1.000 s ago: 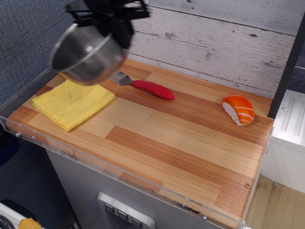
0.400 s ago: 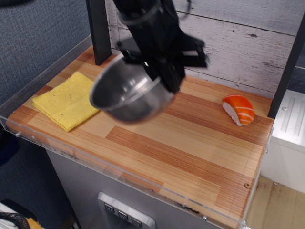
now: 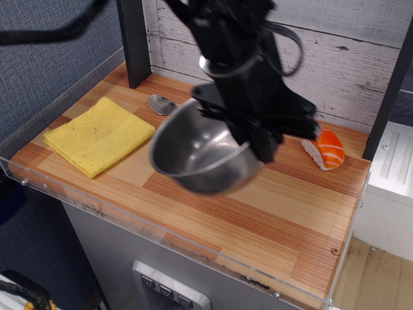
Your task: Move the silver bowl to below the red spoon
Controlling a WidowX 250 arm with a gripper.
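Note:
The silver bowl (image 3: pixel 200 155) hangs tilted above the middle of the wooden tabletop, its opening facing left and toward the camera. My black gripper (image 3: pixel 255 139) is shut on the bowl's right rim and holds it in the air. Of the red spoon only the silver metal bowl end (image 3: pixel 161 103) shows, at the back left of the held bowl. Its red handle is hidden behind the bowl and the arm.
A yellow cloth (image 3: pixel 97 134) lies at the left of the tabletop (image 3: pixel 284 213). An orange-and-white sushi piece (image 3: pixel 324 150) sits at the right, close to the gripper. A dark post (image 3: pixel 133 42) stands at the back left. A clear acrylic rim runs along the front and left edges.
The gripper has carried the bowl from above the yellow cloth at the back left, across the spoon, to the right and forward over the table's middle. The cloth is uncovered now.

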